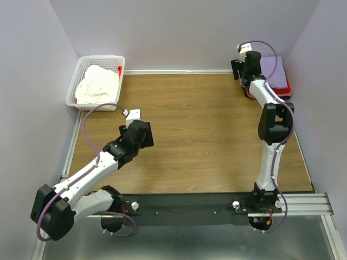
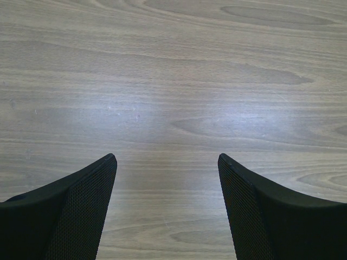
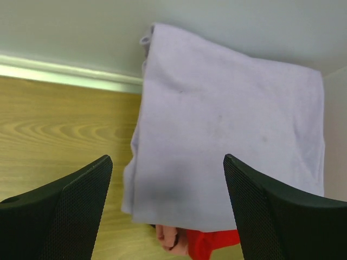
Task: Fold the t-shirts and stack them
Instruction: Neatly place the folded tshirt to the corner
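Now lavender t-shirt (image 3: 227, 135) flat atop red t-shirt (image 3: 212, 241).

A robot lab cell: plain walls (image 1: 179, 32) box in a wood-grain table (image 1: 206, 135) with arms (image 1: 268, 162) bolted to a rail (image 1: 184, 208).

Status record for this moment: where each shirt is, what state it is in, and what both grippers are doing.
lavender shirt: folded, far right corner, lying on the red shirt
red shirt: under the lavender shirt, only an edge showing
white shirt: crumpled, not folded, in the basket at the far left
left gripper: open, empty, over bare table
right gripper: open, empty, above the lavender shirt
left to do: the white shirt, by the look of it
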Tool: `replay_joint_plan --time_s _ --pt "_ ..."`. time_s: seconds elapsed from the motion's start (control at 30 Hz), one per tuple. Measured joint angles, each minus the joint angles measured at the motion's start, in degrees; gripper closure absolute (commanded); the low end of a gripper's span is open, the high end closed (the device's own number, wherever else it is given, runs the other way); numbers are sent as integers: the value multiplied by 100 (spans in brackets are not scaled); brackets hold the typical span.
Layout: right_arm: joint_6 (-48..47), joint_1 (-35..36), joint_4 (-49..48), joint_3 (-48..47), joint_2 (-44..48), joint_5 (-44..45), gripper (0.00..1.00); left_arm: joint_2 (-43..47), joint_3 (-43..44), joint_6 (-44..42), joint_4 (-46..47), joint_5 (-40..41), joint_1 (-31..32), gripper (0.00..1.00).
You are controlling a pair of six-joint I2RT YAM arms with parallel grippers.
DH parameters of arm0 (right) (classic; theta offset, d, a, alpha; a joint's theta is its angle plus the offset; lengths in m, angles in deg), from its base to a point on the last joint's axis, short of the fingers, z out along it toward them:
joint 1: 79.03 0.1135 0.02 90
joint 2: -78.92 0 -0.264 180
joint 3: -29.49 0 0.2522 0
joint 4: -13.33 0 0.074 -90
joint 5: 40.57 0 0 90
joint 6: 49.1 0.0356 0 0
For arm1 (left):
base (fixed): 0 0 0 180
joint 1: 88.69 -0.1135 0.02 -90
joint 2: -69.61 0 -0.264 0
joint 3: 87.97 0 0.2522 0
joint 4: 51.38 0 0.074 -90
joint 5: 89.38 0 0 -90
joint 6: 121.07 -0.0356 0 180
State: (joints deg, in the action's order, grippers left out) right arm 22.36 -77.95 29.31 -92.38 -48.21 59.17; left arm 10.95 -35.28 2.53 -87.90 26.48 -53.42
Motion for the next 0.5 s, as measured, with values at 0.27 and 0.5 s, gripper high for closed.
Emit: replay_joint_plan --time_s 0.27,0.5 --pt "-612 470 2 -50 -649 1036 14 162 -13 -2 22 -7 11 17" --pt "-1106 710 -168 -348 -1191 1836 16 160 -17 -20 44 -61 15 17"
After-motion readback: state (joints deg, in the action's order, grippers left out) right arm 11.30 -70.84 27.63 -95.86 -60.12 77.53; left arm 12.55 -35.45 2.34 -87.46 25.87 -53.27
